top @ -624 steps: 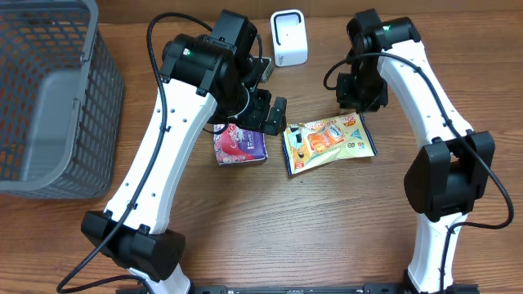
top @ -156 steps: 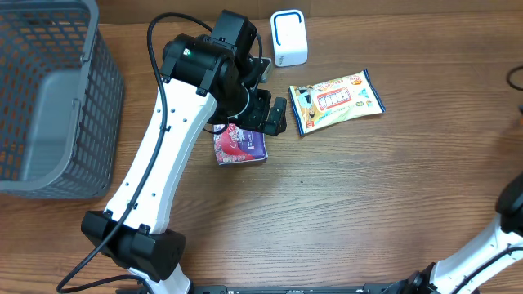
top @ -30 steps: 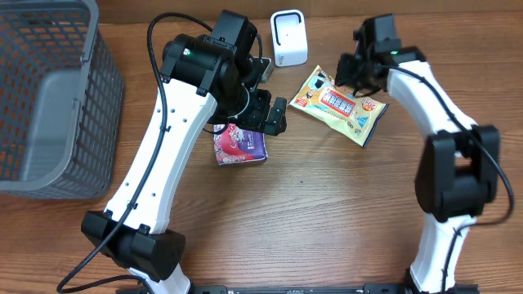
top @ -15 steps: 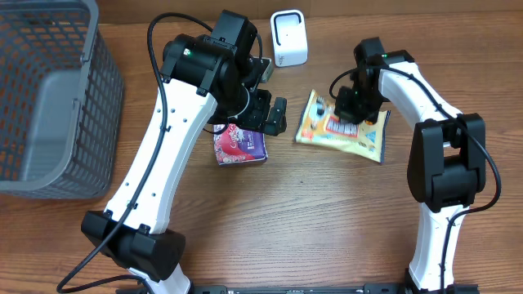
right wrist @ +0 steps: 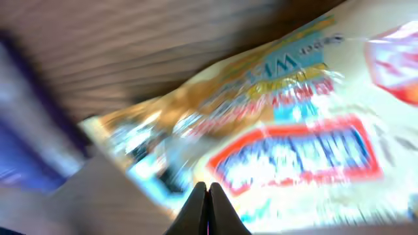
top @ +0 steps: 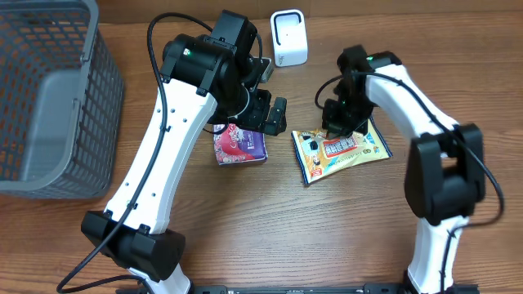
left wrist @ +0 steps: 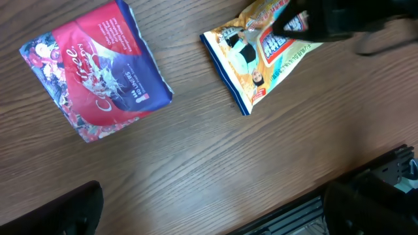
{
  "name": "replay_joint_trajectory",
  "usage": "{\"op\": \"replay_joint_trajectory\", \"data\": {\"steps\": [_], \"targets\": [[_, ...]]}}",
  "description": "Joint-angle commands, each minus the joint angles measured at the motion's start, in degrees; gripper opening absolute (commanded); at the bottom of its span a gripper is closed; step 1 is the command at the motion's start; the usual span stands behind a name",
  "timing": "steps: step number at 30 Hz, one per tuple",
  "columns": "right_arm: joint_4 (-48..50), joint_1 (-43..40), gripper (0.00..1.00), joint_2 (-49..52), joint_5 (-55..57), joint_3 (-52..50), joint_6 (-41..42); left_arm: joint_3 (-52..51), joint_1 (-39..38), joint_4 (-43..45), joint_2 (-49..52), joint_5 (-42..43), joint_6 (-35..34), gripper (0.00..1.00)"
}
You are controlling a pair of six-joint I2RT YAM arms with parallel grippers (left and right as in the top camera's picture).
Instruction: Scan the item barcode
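Snack packet [top: 339, 153] is lying flat on the desk [top: 327, 237], below the white scanner [top: 289, 37] and right of the red-purple pouch [top: 239, 145]. Right claw [top: 333, 128] is sitting fully closed over the packet's upper edge; can't tell if it's pinching it. Left claw [top: 270, 114] is hanging wide open, empty, near the pouch.

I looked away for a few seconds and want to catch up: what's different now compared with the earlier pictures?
The right arm came back in over the snack bag, and the bag slid from near the scanner toward the table's front, turning as it went. The right fingers are shut at its top edge; a grip can't be confirmed. The left arm, red pack and basket stayed put.
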Motion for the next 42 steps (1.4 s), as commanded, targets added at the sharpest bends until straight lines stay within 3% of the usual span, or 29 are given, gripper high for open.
{"op": "replay_joint_trajectory", "data": {"steps": [1, 4, 6, 8, 14, 19, 26, 33, 35, 37, 42], "targets": [[0.2, -1.1, 0.04, -9.2, 3.9, 0.2, 1.9, -0.1, 0.0, 0.0, 0.1, -0.3, 1.2, 1.0], [1.2, -1.2, 0.04, -13.3, 8.5, 0.1, 5.7, -0.1, 0.0, 0.0, 0.1, -0.3, 1.2, 1.0], [1.7, -1.2, 0.14, -14.2, 8.5, 0.1, 6.3, -0.1, 0.0, 0.0, 0.1, -0.3, 1.2, 1.0], [0.6, -1.1, 0.04, -13.9, 8.4, -0.3, 6.4, -0.1, 0.0, 0.0, 0.1, -0.3, 1.2, 1.0], [1.2, -0.9, 0.04, -13.8, 8.5, -10.3, 19.7, -0.1, 0.0, 0.0, 0.1, -0.3, 1.2, 1.0], [9.8, -1.3, 0.04, -13.8, 8.9, -22.9, 30.7, -0.1, 0.0, 0.0, 0.1, -0.3, 1.2, 1.0], [22.7, -1.4, 0.04, -13.8, 8.8, -30.1, 30.9, -0.1, 0.0, 0.0, 0.1, -0.3, 1.2, 1.0], [25.1, -2.8, 0.14, -13.7, 14.5, -31.9, 30.9, -0.1, 0.0, 0.0, 0.1, -0.3, 1.2, 1.0], [24.5, -4.4, 0.12, -13.7, 17.3, -31.9, 30.9, -0.1, 0.0, 0.0, 0.1, -0.3, 1.2, 1.0], [25.2, -6.4, 0.04, -13.7, 19.2, -31.9, 30.4, -0.1, 0.0, 0.0, 0.1, -0.3, 1.2, 1.0], [33.7, -10.9, 0.04, -13.7, 18.7, -31.1, 12.3, -0.1, 0.0, 0.0, 0.1, -0.3, 1.2, 0.99]]}}
